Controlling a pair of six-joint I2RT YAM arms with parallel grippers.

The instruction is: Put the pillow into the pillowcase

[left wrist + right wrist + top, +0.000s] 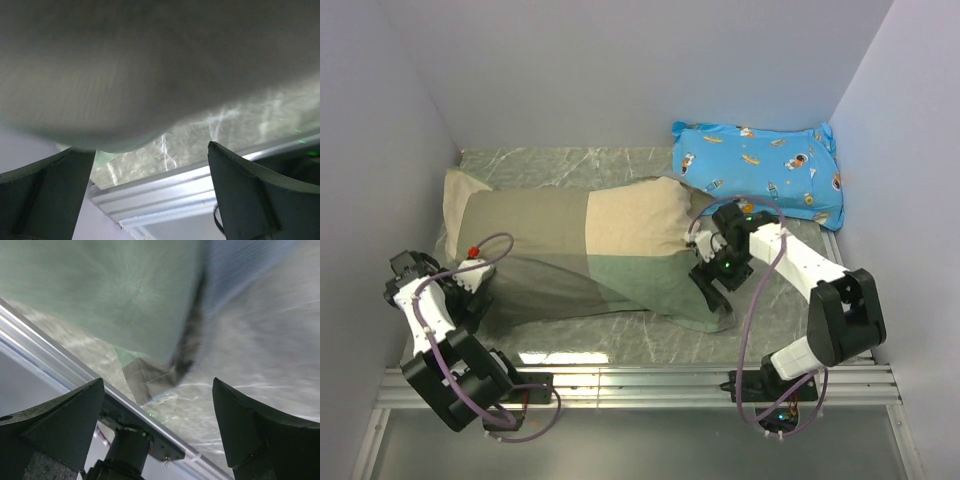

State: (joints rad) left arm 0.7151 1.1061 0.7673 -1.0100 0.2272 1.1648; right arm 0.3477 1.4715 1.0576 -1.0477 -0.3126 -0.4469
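Pillowcase lay empty across table, left gripper wide at near-left end, right gripper wide at right end, neither holding anything.

Looking like a robotics lab test cell. Sitting boxed in by 3 plain pale walls, closing off the back and both sides. Working over a marble-patterned counter, edged along the near side by slotted aluminium rails of the kind used for lab framing. Carrying 2 black-and-white robot arms, the left arm and the right arm, standing on those rails and trailing loose purple cables. Glowing with small green indicator lights on the right arm. Displaying household bedding laid out as test props: a colour-block pillowcase and a bright blue cartoon-print cushion, lying on the hard counter.
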